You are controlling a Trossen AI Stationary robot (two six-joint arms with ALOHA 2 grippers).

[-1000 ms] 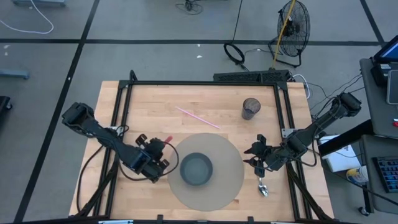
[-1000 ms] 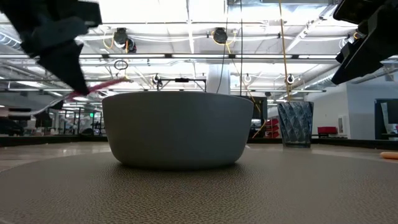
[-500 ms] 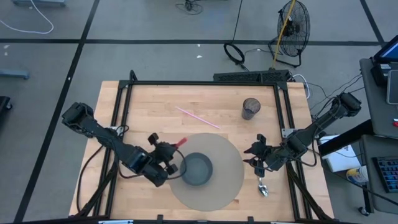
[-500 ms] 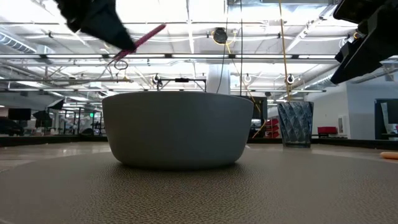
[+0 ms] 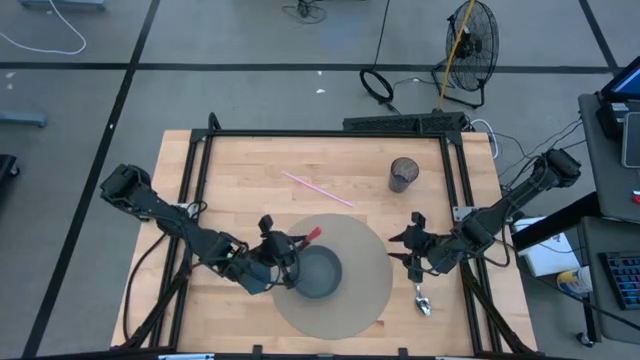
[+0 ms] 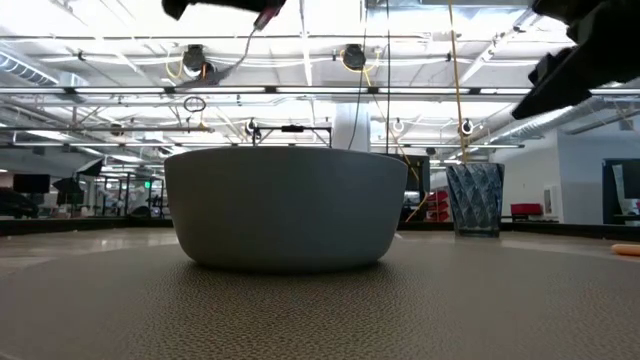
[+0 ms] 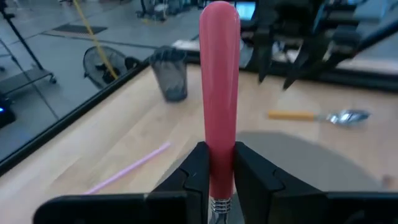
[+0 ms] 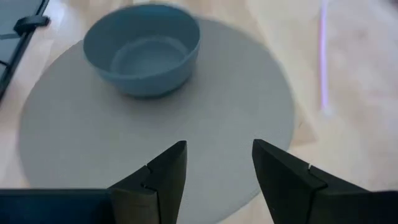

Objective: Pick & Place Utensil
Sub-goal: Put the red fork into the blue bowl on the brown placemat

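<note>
My left gripper (image 5: 284,252) is shut on a utensil with a red handle (image 5: 312,236), just above the left rim of the grey-blue bowl (image 5: 318,272). In the low view it is high over the bowl (image 6: 285,205), at the top edge (image 6: 215,5). The utensil's working end is hidden. The bowl stands on a round grey mat (image 5: 362,255). My right gripper (image 5: 409,250) is open at the mat's right edge, with its fingers apart in its wrist view (image 8: 217,167). A spoon (image 5: 422,298) lies on the table near it. My left gripper pinches the red handle (image 7: 219,155) between its two fingers (image 7: 194,169), close to the metal collar (image 7: 217,205) at the handle's lower end. The handle sticks forward past the fingertips, toward the table's right. The utensil is lifted clear, above the bowl's left rim.
A pink straw (image 5: 317,188) lies on the wood beyond the mat. A dark cup (image 5: 403,174) stands toward the far right and shows behind the bowl in the low view (image 6: 474,198). The yellow-handled spoon (image 7: 320,116) lies right of the mat. A black frame borders the table.
My left gripper has carried the red-handled utensil toward the table's right, from the mat's left edge to the bowl's left rim. It has risen on the way. The handle has swung from lying nearly level to pointing up over the bowl.
</note>
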